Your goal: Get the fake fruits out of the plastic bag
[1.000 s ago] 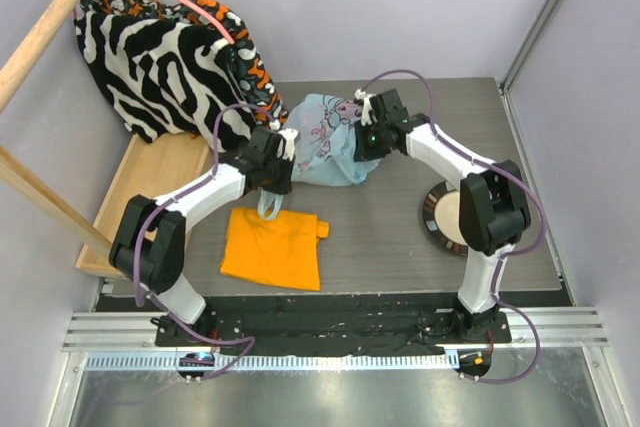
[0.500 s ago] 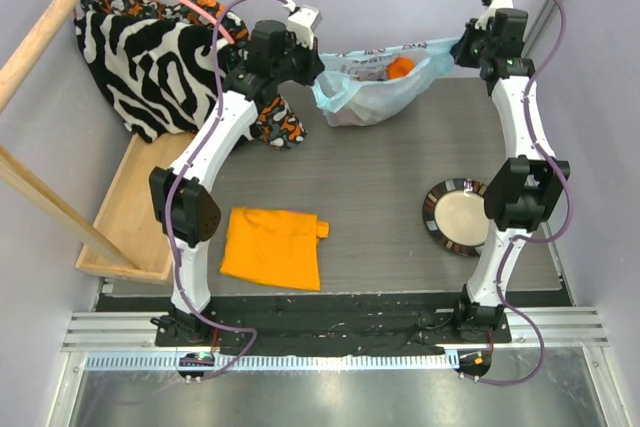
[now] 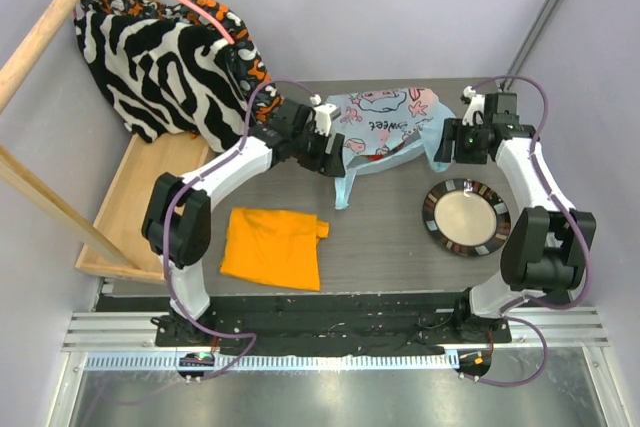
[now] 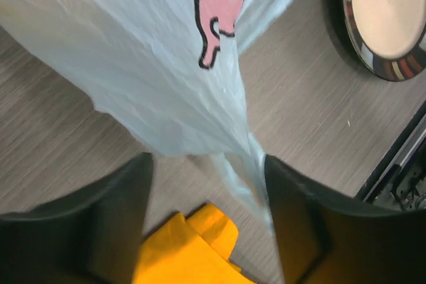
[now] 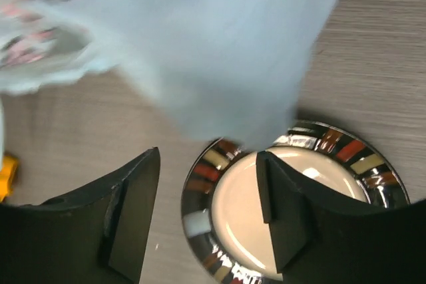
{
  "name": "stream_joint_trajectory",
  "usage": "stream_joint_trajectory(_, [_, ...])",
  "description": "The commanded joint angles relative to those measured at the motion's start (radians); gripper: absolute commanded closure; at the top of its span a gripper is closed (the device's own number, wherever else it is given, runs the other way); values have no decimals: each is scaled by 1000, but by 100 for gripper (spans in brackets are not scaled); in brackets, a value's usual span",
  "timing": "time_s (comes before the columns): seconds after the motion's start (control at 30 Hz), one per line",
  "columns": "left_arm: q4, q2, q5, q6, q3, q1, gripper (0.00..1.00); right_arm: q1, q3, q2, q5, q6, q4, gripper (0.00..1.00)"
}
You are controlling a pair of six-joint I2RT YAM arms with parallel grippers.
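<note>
The pale blue plastic bag (image 3: pixel 385 125) with its pink cartoon print lies spread on the table between both arms. A loop handle (image 3: pixel 345 187) trails toward the front. The fake fruits are hidden inside it; only a bright red piece shows in its open mouth. My left gripper (image 3: pixel 335 150) sits at the bag's left end, open, and a thin strand of bag (image 4: pixel 251 164) brushes its right finger (image 4: pixel 299 224). At the bag's right end is my right gripper (image 3: pixel 452 142), open, hovering over the plate (image 5: pixel 293 211) with the blurred bag (image 5: pixel 219 38) just beyond its tips.
A striped-rim plate (image 3: pixel 467 219) lies right of centre. A folded orange cloth (image 3: pixel 272 247) lies near the front left, in front of the left gripper (image 4: pixel 193 251). A zebra-striped cloth (image 3: pixel 165 62) hangs over wooden rails at the back left, above a wooden board (image 3: pixel 150 197).
Both grippers held the bag stretched and raised at the back; they have since come down toward the table and opened, and the bag now lies slack between them.
</note>
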Motion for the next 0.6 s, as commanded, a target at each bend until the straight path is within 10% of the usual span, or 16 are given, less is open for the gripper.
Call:
stream_joint_trajectory(0.0, [26,-139,-3,-84,36,-3,17,8,174,-149,-216,-111,-136,22])
stream_joint_trajectory(0.2, [-12,-259,-80,-113,-54,-3,9,265,267,-263,-168,-302,-256,14])
stream_joint_trajectory(0.37, [98,-314,-20,-147,-229,-22,8,369,204,-191,-148,-359,-234,43])
stream_joint_trajectory(0.57, [280,-251,-123,-143,-335,-124,0,365,303,-52,-112,-247,-153,46])
